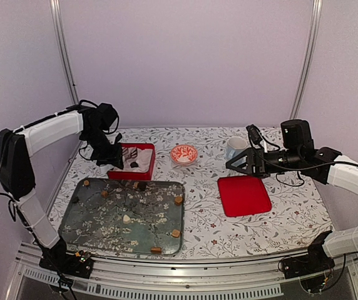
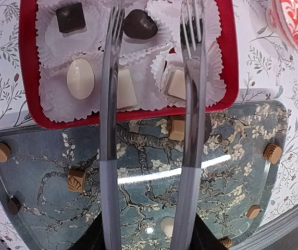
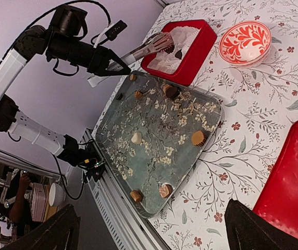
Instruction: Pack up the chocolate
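Several pieces of chocolate lie in white paper cups inside the red box (image 2: pixel 30 99): a dark square (image 2: pixel 70 16), a dark heart (image 2: pixel 140 24), a white oval (image 2: pixel 81 78). More caramel pieces (image 1: pixel 178 200), a white lump (image 1: pixel 126 219) and a dark one (image 1: pixel 142 185) are scattered on the blue floral tray (image 1: pixel 91 219). My left gripper (image 2: pixel 154 8), with fork-shaped fingers (image 2: pixel 110 104), hangs over the box (image 1: pixel 146 147), jaws apart with nothing between them. My right gripper (image 1: pixel 232 164) hovers open to the right, above the tablecloth.
A red-and-white patterned bowl (image 1: pixel 184 154) stands right of the box. A red lid (image 1: pixel 244 195) lies flat under the right arm, and a pale mug (image 1: pixel 235 147) stands behind it. The tray's near edge is close to the table's metal rail (image 1: pixel 185 275).
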### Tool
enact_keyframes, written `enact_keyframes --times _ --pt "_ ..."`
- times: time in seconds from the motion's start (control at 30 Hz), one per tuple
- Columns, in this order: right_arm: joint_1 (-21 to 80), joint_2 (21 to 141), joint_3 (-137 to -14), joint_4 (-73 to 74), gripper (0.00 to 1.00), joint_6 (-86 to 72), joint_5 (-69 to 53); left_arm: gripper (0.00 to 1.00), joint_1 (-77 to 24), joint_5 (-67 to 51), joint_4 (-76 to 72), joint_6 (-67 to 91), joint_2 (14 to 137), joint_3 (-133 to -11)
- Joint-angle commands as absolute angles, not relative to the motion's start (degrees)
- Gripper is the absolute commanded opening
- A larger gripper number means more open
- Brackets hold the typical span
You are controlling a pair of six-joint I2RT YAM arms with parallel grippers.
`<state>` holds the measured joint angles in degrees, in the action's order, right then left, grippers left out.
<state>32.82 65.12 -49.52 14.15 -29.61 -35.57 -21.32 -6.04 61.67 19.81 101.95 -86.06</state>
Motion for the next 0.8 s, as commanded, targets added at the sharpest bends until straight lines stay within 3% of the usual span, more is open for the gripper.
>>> enact_keyframes --times 0.0,0.37,0.77 --pt "32.53 64.54 -50.34 13.81 0.99 -29.40 -35.89 0.39 -21.52 -7.95 62.12 21.18 93.89 -82.90" --pt "32.52 63.91 -49.75 13.62 0.99 -28.57 -37.76 0.38 -29.60 -11.31 66.00 27.41 80.00 -74.06" --pt "32.52 62.01 -48.16 13.54 0.99 -28.86 -37.88 0.36 -38.82 -16.97 58.35 38.11 76.11 -61.94"
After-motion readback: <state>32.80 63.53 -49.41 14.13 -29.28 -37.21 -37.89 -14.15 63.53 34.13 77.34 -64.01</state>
